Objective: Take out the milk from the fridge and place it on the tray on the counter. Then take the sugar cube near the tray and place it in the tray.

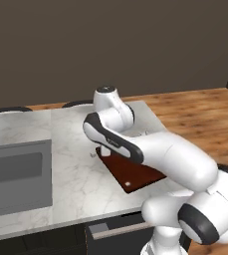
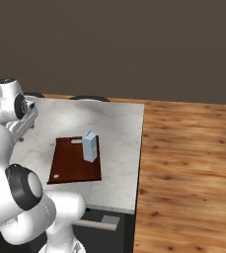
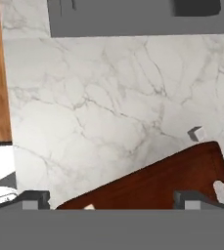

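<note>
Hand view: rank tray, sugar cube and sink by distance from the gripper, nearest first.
1. Tray, directly beneath the open gripper.
2. Sugar cube, on the counter just off the tray's corner.
3. Sink, across the counter at the view's top edge.

The milk point(image 2: 90, 146) stands upright on the tray point(image 2: 72, 165), toward its far right corner. The tray lies flat on the counter point(image 2: 119, 143), near the right edge. The sugar cube point(image 2: 52, 144) (a tiny pale speck) rests on the marble just beside the tray's far left corner. Jaws themselves visible at the hand view's bottom edge.
</note>
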